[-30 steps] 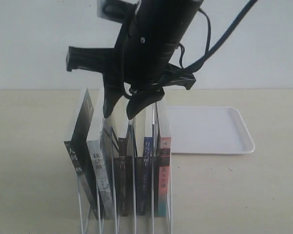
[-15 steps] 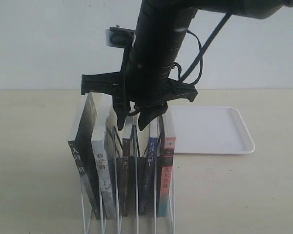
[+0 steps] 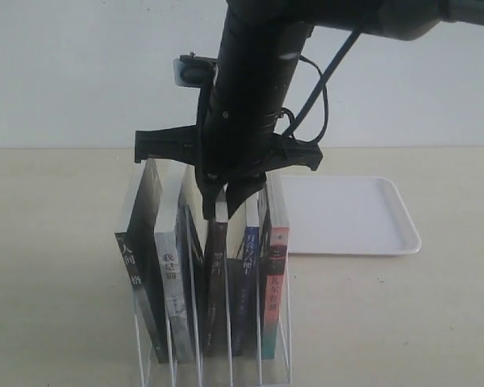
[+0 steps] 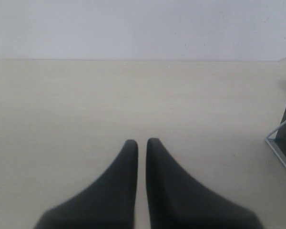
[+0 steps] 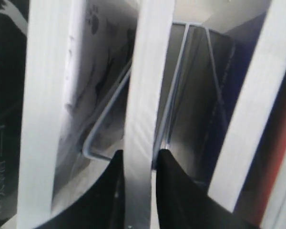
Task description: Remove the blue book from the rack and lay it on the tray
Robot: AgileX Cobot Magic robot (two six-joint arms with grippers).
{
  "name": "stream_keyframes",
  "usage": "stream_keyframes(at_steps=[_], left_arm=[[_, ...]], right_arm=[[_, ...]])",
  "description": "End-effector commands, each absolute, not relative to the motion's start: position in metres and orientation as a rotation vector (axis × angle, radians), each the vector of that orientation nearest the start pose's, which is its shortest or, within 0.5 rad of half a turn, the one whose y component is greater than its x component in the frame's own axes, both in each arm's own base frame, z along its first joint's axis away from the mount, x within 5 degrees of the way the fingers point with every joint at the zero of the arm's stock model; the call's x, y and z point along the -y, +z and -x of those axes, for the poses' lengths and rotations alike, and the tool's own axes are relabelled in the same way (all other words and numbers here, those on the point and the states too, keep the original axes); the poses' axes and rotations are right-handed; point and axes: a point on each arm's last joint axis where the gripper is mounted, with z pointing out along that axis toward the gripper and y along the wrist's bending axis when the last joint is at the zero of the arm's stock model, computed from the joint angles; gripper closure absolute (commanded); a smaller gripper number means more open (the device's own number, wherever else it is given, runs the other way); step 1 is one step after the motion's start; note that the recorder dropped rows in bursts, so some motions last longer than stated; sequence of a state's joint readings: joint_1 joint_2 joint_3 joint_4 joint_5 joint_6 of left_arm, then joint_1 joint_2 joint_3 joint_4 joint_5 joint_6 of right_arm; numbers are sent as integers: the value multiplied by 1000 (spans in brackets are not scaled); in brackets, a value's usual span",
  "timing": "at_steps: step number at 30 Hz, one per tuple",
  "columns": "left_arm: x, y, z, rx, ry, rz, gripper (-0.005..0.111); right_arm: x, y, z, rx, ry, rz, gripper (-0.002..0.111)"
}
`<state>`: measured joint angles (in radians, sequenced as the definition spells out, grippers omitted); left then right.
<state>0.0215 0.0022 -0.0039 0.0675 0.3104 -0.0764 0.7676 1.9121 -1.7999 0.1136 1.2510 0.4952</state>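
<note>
A plain white wall (image 3: pixel 64 72) backs a beige table (image 3: pixel 56 242). At the right of the exterior frame the tray (image 3: pixel 347 214) lies empty, so nothing is delivered yet. In the lower middle, the rack (image 3: pixel 228 355) holds the blue book (image 3: pixel 247 266), second from right. The right claw (image 3: pixel 223 197) pinches its left neighbour, the brown book (image 3: pixel 216 274), seemingly the wrong one. The left claw (image 4: pixel 141 141) is closed and empty.

I count five books (image 3: pixel 216 274) in one rack (image 3: pixel 228 355), one tray (image 3: pixel 347 214), and two grippers: the left gripper (image 4: pixel 141 143) and the right gripper (image 5: pixel 140 155).
</note>
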Motion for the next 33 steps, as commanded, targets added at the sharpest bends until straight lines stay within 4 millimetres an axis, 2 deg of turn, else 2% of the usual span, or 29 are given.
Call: stream_keyframes(at_steps=[1, 5, 12, 14, 22, 33], left_arm=[[-3, 186, -54, -1789, 23, 34, 101], [-3, 186, -54, -1789, 23, 34, 101], [-3, 186, -54, -1789, 23, 34, 101], [-3, 186, -54, -1789, 23, 34, 101], [-3, 186, -54, -1789, 23, 34, 101], [-3, 186, -54, -1789, 23, 34, 101]], right_arm=[[-294, 345, -290, -2772, 516, 389, 108], [-295, 363, -291, -2712, 559, 386, 108], [-295, 363, -292, -2707, 547, 392, 108], [-294, 358, -292, -2719, 522, 394, 108], [-288, 315, -289, -2845, 379, 409, 108], [-290, 314, -287, -2864, 419, 403, 108]])
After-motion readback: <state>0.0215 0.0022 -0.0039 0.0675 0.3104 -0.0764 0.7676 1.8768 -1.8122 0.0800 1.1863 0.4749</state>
